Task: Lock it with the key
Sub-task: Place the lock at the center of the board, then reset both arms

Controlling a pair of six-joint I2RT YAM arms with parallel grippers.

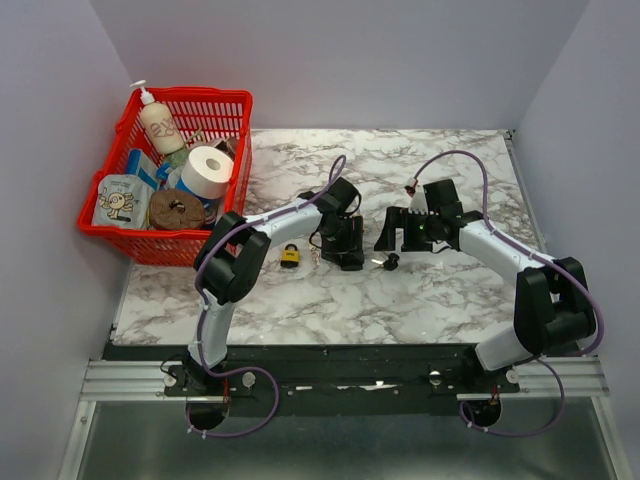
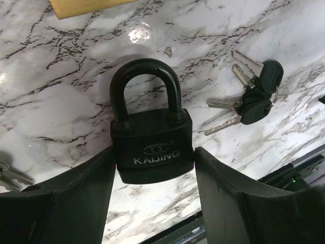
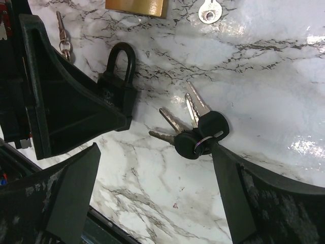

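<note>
A black padlock marked KAIJING lies on the marble with its shackle closed. My left gripper points down over it, its fingertips flanking the lower sides of the body. A hairline of light shows on each side, so the jaws stand open around it. To the lock's right lies a bunch of keys with black heads, also seen in the left wrist view. My right gripper hangs wide open above the bunch, its right fingertip at the black heads. From above, the two grippers face each other mid-table.
A brass padlock lies left of my left gripper, with small keys near it. A loose silver key lies farther off. A red basket with a bottle, a tape roll and packets stands at the back left.
</note>
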